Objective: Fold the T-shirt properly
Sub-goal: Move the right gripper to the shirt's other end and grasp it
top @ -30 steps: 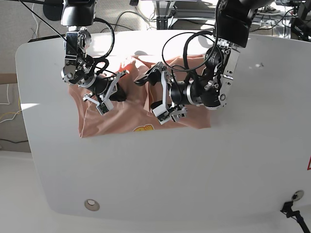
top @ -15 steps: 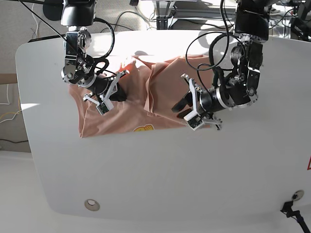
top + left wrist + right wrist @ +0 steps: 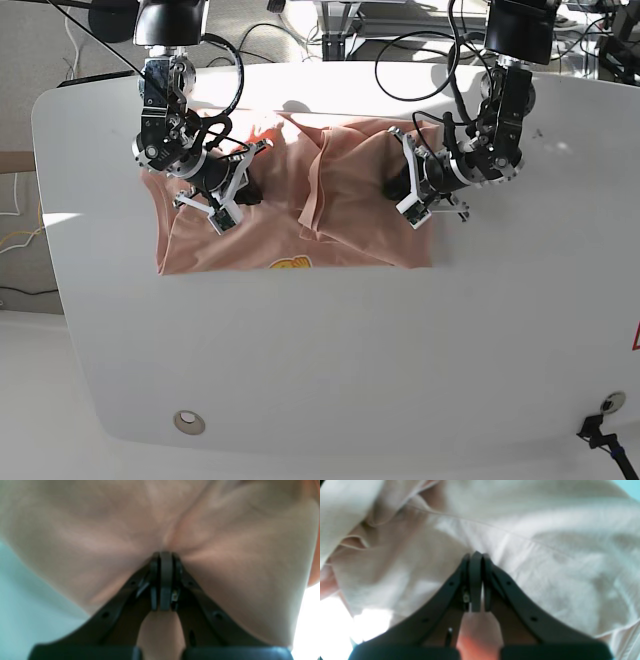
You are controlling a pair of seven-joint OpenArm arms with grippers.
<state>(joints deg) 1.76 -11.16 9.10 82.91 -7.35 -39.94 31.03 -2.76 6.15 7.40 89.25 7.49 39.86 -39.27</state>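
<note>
The salmon-pink T-shirt (image 3: 340,215) lies wrinkled on the white table (image 3: 350,350), with a fold ridge down its middle and a small yellow print (image 3: 290,265) at its near edge. My left gripper (image 3: 398,188) rests on the shirt's right part. In the left wrist view it (image 3: 165,555) is shut, with the cloth (image 3: 225,530) puckering into its tips. My right gripper (image 3: 243,192) is on the shirt's left part. In the right wrist view it (image 3: 476,555) is shut against the cloth (image 3: 545,567) near a seam.
The shirt sits in the far half of the table, close to both arm bases. A round metal grommet (image 3: 189,422) is set in the table's near left corner. Cables (image 3: 420,60) loop behind the arms.
My left gripper left the shirt's middle, swung open past its near right edge, then came back onto the right part and shut. The right arm barely moved.
</note>
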